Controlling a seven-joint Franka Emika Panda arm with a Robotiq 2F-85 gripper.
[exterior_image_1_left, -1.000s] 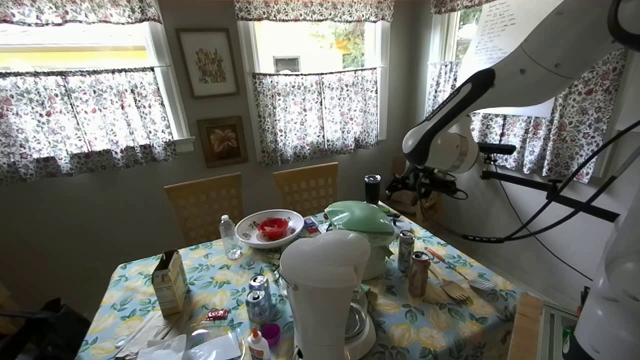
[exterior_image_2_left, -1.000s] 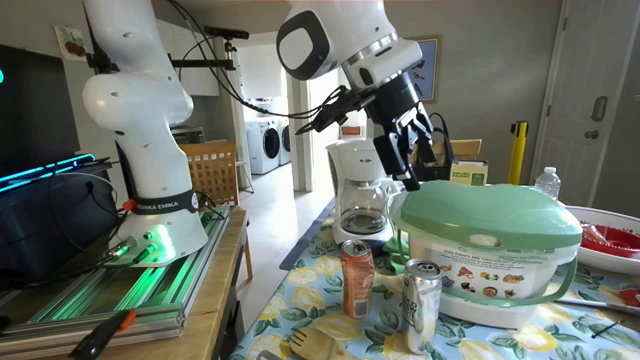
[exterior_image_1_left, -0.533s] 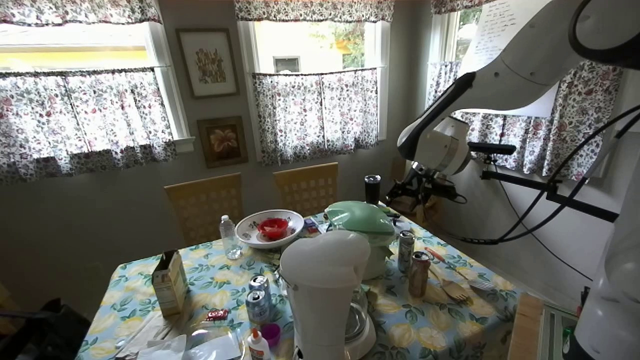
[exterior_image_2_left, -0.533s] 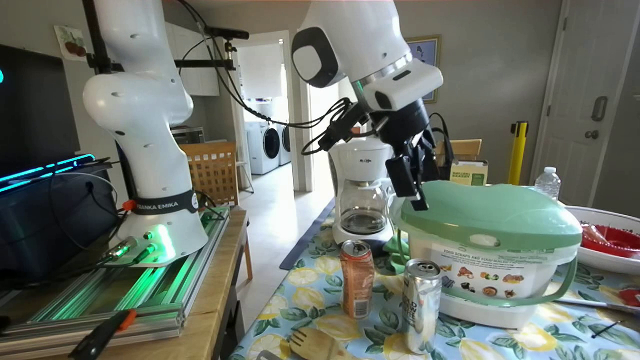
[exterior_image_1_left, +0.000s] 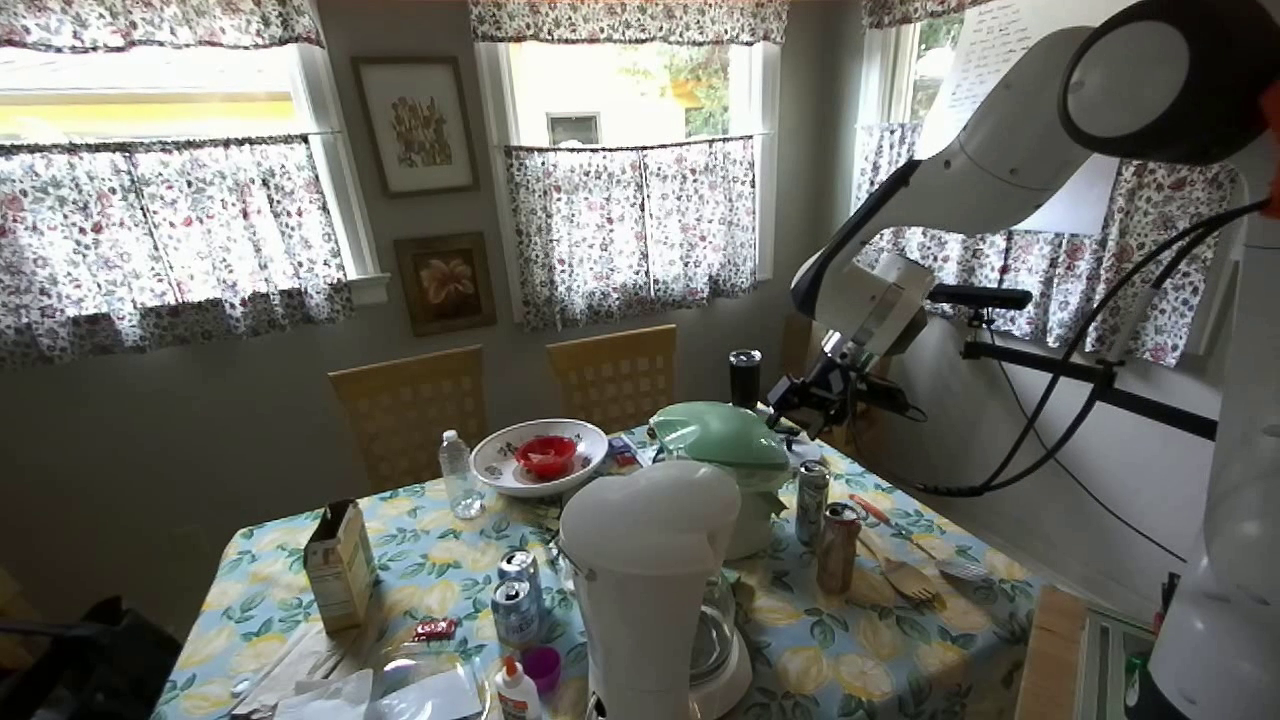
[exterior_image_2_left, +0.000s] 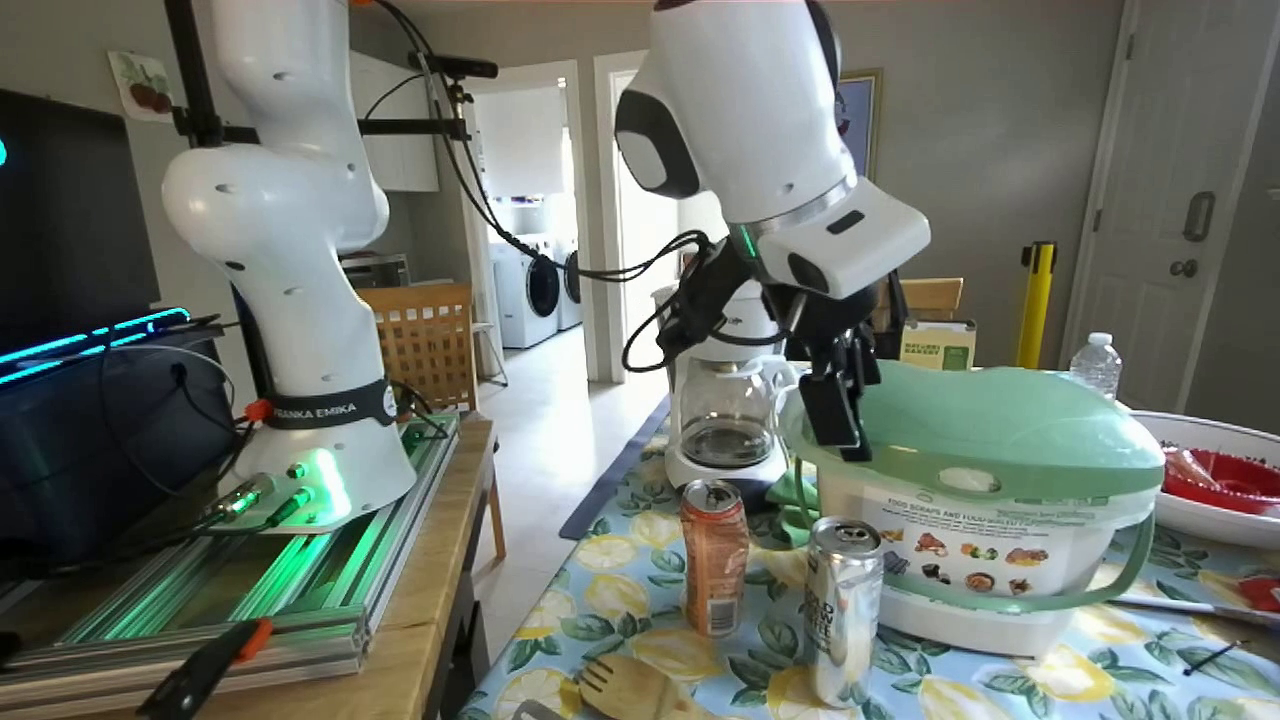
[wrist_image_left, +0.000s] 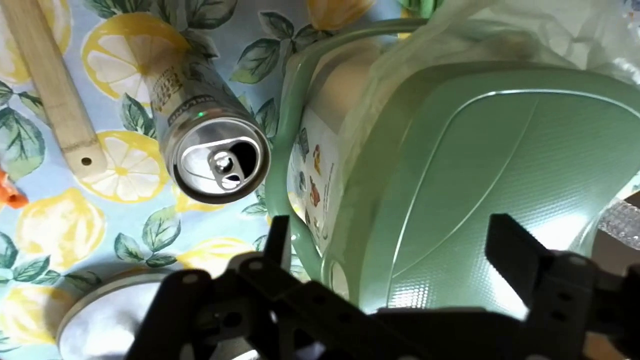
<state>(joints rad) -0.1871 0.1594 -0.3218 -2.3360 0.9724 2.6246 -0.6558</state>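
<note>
"Now, what changes for us in this last second?"

"We see the gripper (wrist_image_left: 390, 235) lower than before in both exterior views, and closer to the bin (exterior_image_2_left: 960, 560). The bin and its lid (exterior_image_2_left: 1000, 420) stay where they were."

"And do we hold something?"

"No, we hold nothing. In the wrist view the fingers (wrist_image_left: 276, 242) stand wide apart, one over the lid, the other one seen just outside its rim."

"Do we touch the lid already?"

"This we cannot tell, because the fingers only overlap it in our views."

"Where exactly is the bin?"

"It stands on the table (exterior_image_1_left: 420, 545). The silver can (exterior_image_2_left: 845, 610) is upright just beside it; the orange can (exterior_image_2_left: 714, 560) and the coffee maker (exterior_image_2_left: 725, 400) are near."

"So, what does the change mean for us?"

"In our judgement, the end of the lid becomes our place of work, and we must take care with the silver can."
</note>
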